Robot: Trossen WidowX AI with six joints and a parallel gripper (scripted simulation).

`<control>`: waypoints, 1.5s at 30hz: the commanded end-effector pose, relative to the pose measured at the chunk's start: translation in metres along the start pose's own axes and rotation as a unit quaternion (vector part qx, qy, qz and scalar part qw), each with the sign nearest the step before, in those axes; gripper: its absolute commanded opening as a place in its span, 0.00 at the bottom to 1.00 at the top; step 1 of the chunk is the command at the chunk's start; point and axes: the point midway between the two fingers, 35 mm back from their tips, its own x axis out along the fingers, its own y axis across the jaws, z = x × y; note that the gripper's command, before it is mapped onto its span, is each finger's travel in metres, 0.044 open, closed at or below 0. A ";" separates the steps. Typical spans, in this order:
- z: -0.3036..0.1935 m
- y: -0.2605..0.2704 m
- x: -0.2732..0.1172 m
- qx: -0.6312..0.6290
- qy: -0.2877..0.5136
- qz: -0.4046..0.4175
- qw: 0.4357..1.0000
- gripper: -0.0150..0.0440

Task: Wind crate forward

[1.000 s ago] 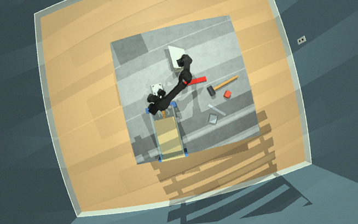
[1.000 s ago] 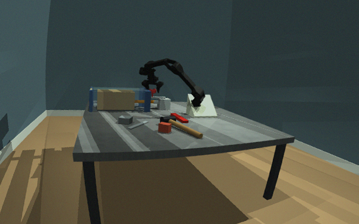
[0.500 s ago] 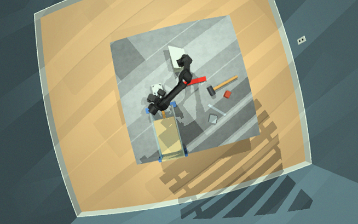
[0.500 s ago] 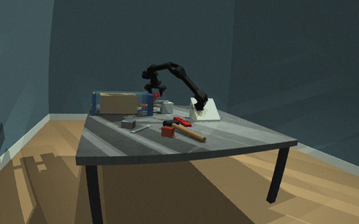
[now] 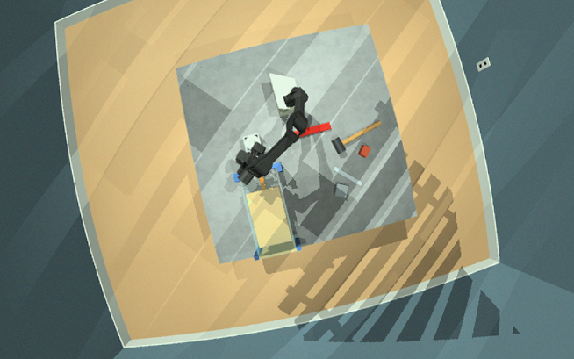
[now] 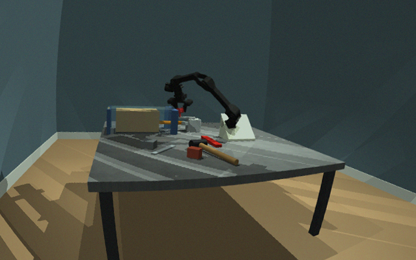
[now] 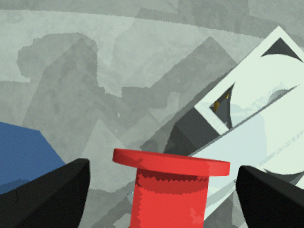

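Note:
The tan crate [image 5: 269,218] [image 6: 137,120] sits flat inside the clear cubby, its front set back from the blue posts [image 5: 277,167] [image 6: 174,122] at the mouth. An orange strap [image 5: 262,182] [image 6: 171,122] runs from it toward the pale winch [image 5: 251,140] [image 6: 193,124] [image 7: 250,80]. The handle's pale crank arm [image 7: 225,150] lies across the winch top, with its red knob [image 6: 181,111] [image 7: 170,200] upright. My gripper [image 5: 251,154] [image 6: 178,106] [image 7: 166,173] is partly open around the knob, with gaps on both sides. The key's seat in the hole is hidden.
A blue post [image 7: 25,155] stands close to the left finger. A white wedge [image 5: 282,90] [image 6: 245,131] is by the arm's base. A red bar [image 5: 317,129], a hammer [image 5: 360,133], a red block [image 5: 364,150], a pale strip [image 5: 347,176] and a grey block [image 5: 340,189] lie on the bench.

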 end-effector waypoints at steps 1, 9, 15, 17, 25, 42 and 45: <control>0.000 0.000 0.000 0.000 0.000 0.000 1.000 0.60; 0.000 0.000 0.000 0.000 0.000 0.000 1.000 0.41; 0.000 0.000 0.000 0.000 0.000 0.000 1.000 0.25; 0.000 0.000 0.000 0.000 0.000 0.000 1.000 0.25; 0.000 0.000 0.000 0.000 0.000 0.000 1.000 0.25; 0.000 0.000 0.000 0.000 0.000 0.000 1.000 0.25; 0.000 0.000 0.000 0.000 0.000 0.000 1.000 0.25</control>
